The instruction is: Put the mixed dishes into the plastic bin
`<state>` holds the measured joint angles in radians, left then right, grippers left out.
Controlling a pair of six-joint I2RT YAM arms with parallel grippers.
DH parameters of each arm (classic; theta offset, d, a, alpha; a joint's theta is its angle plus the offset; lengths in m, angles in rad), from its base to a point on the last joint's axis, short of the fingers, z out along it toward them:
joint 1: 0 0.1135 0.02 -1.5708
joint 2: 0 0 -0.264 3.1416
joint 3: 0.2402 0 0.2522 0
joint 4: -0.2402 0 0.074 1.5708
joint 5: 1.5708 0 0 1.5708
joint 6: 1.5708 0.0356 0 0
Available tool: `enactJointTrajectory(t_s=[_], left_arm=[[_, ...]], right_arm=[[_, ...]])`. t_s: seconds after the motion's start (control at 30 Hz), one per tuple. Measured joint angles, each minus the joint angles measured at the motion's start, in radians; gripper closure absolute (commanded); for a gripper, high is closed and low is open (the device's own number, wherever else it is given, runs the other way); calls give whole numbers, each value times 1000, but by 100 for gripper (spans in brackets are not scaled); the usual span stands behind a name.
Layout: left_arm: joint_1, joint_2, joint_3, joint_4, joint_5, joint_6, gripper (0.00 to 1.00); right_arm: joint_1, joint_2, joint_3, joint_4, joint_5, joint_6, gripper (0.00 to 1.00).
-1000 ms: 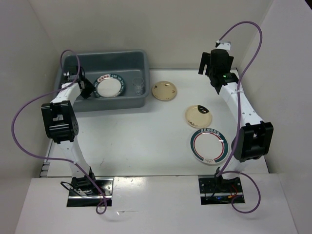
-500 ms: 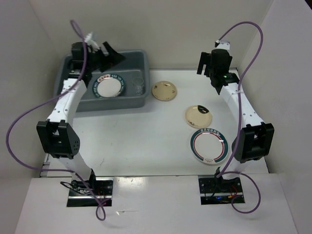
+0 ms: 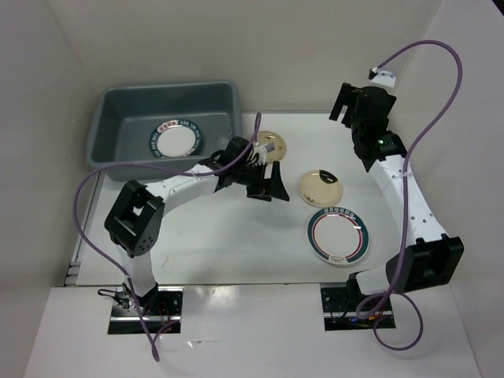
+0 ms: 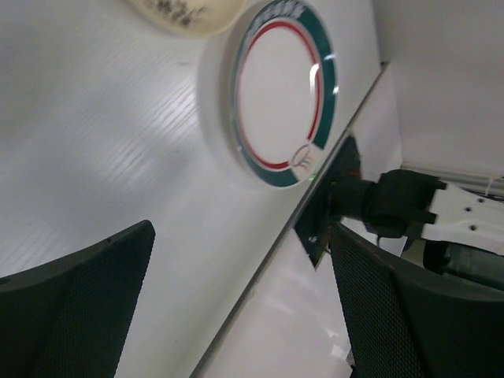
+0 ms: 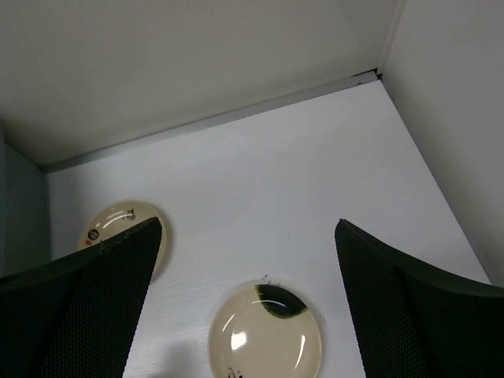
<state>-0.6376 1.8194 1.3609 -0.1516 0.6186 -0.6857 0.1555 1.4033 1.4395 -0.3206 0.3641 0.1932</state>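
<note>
Black left tool (image 4: 240, 307) wide open, holding nothing.

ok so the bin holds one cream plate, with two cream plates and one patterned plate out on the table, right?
Not quite. The bin holds a white patterned-rim plate, not a cream one; the top external view shows it. Two cream plates and one patterned plate are out on the table.
</note>
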Motion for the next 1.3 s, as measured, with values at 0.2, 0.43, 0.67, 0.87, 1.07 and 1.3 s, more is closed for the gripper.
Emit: enactJointTrajectory(t_s=[0.2,0.43,0.67,0.87,1.07,1.3], left_arm=[[-29,115,-48,15,-5,10,3],[-149,234,-67,117,-10,-29,11],[-195,292,-22,208,-49,-91,46],[-190,373,39,262,-72,-157,53],[-215,440,128,299,-93,-210,53],[-248,485,187,283,-109,-221,83]], right_arm=[[0,-63,-6,13,72,37,5],[0,-107,-35,23,129,58,5],[0,-154,-74,38,148,61,5],[0,-166,-93,44,148,61,5],[0,-184,-118,52,147,63,5],[0,-194,-125,63,147,64,5]])
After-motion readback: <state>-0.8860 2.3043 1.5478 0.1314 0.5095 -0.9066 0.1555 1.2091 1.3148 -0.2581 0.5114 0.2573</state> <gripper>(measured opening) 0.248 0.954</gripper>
